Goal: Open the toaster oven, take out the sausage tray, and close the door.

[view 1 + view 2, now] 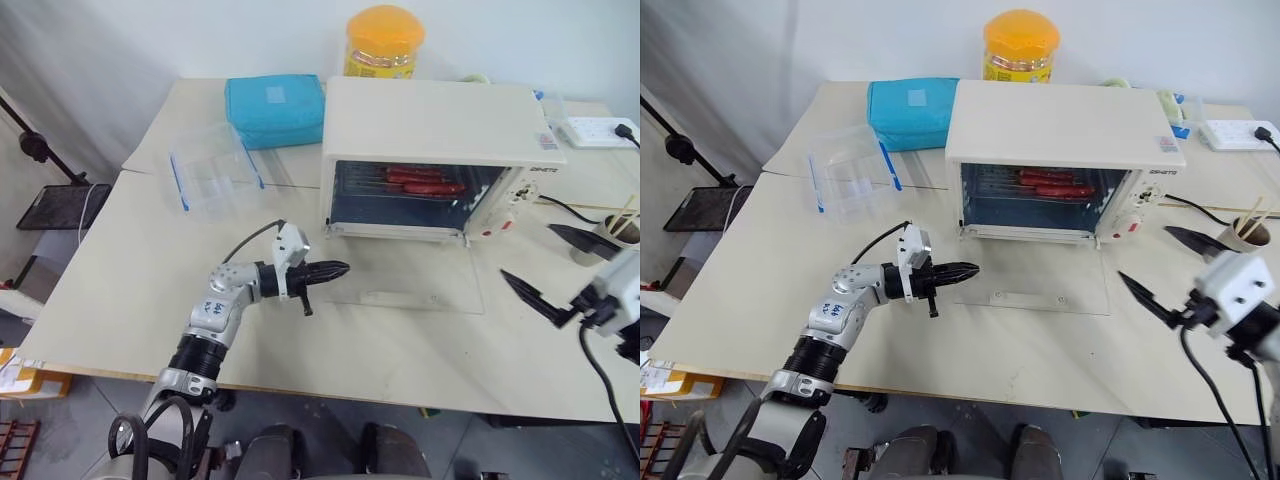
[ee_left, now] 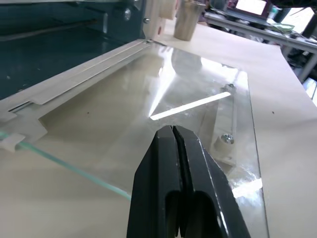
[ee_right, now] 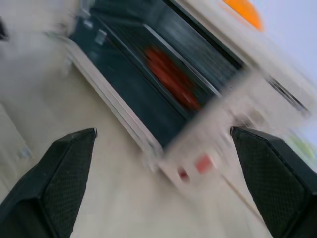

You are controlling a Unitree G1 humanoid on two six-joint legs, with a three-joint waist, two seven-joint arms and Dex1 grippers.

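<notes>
1. On the cream table [image 1: 120, 300], the toaster oven [image 1: 430, 120] sits toward the back, front open. Step one looks done: the door [image 1: 420, 285] is folded all the way down and lies flat on the tabletop in front of the cavity, glass facing up, its bar handle [image 2: 225, 126] at the far edge from the oven.
2. Still to do, judging from this: pull the tray out, set it down, swing the door back up. Roughly a third of the way through.
3. Sausage tray [image 1: 415, 182] is inside the oven on the rack level, red sausages visible toward the right half of the cavity. Not yet touched by anything.
4. Left gripper [image 1: 335, 269] is pressed together, holding nothing, pointing level toward the door's near-left corner. In the left wrist view its tips hang just over the glass, near the handle end. Tray is beyond it, up and back inside the cavity.
5. Right gripper [image 1: 1160, 272] is spread wide and empty, out to the right of the oven, well apart from it and aimed back toward the opening. The right wrist view frames the sausages between its two fingers [image 3: 59, 168], so this arm looks like the likely one to go in for the tray.
</notes>
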